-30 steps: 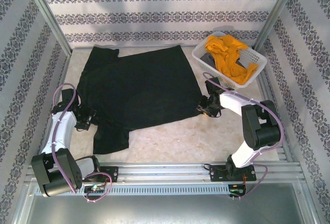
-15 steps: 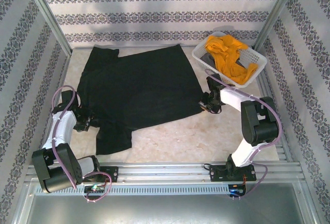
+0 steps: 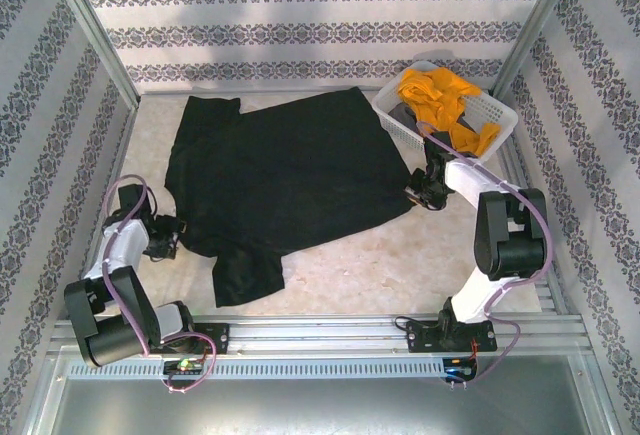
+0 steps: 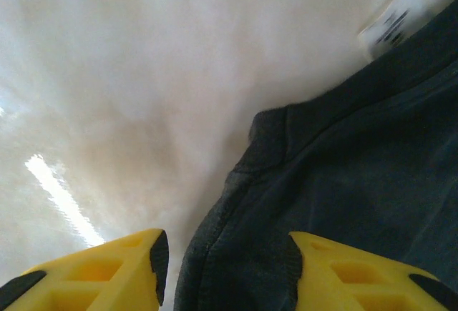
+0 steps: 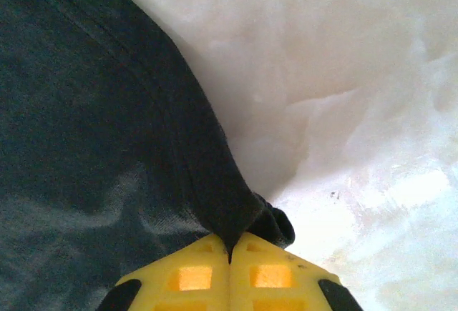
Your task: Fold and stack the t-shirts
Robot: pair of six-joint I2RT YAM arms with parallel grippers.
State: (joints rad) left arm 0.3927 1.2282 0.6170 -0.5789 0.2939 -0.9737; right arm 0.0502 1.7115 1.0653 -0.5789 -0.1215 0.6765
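At least three t-shirts were on view. The black t-shirt (image 3: 285, 170) lay spread mostly flat across the middle of the tabletop (image 3: 400, 265), with one sleeve pointing toward the near edge and the other toward the far left corner. The mustard-yellow t-shirt (image 3: 435, 95) sat bunched over a dark grey one in the white lattice basket (image 3: 497, 107) at the far right.

The right claw (image 3: 418, 193) sat low at the black shirt's right edge, just beside the basket. In the right wrist view its yellow fingers (image 5: 197, 279) were pressed together, pinching a corner of the dark hem, and the cloth (image 5: 86, 111) ran up and to the left from the claw (image 5: 229, 254).

The left claw (image 3: 165, 240) was at the shirt's left edge. In the left wrist view its fingers (image 4: 129, 268) were spread apart, and the shirt's folded edge (image 4: 358, 182) lay in the gap of the claw (image 4: 224, 261). A small white tag (image 4: 390, 21) with dark print showed at the cloth's far edge.
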